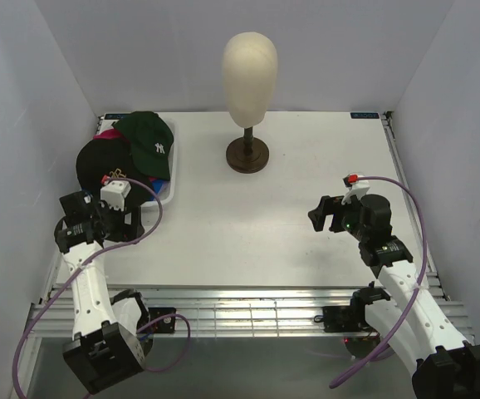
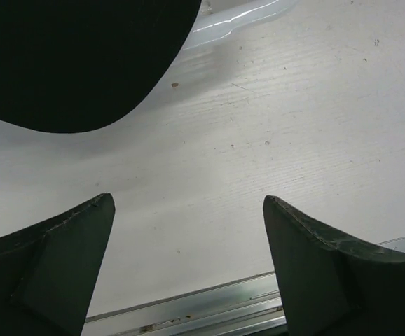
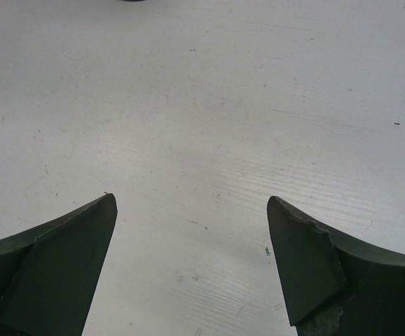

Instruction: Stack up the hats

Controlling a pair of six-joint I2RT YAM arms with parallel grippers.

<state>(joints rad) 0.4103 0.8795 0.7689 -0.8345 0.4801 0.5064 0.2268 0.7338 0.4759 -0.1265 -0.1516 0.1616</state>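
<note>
The hats are found heaped together at the rear left corner of the table (image 1: 306,174), in and over a white plastic basket (image 1: 170,193) of which only a rim is seen. A dark green cap (image 1: 147,141) of soft woven fabric, its domed crown marked with a white stitched NY logo, is laid uppermost. A black cap (image 1: 99,158) with a rounded crown is pressed against its left side. A sliver of magenta fabric (image 1: 106,133) and a strip of blue fabric (image 1: 160,176) are glimpsed beneath them. Behind the table's middle, a smooth cream egg-shaped mannequin head (image 1: 249,65) is carried upright on a turned brown stand (image 1: 247,155) with a round base. The tabletop is matt white, finely scratched and speckled. The left gripper (image 2: 188,203) is held low just in front of the black cap, whose curved dark edge is seen at the upper left of the left wrist view. Its jaws are spread wide with nothing between them. The right gripper (image 3: 192,199) is posed over bare tabletop at the right, well apart from the hats, its forearm raised from the near edge and its dark wedge-shaped fingers turned leftward. Its jaws are likewise parted wide and nothing is gripped.
</note>
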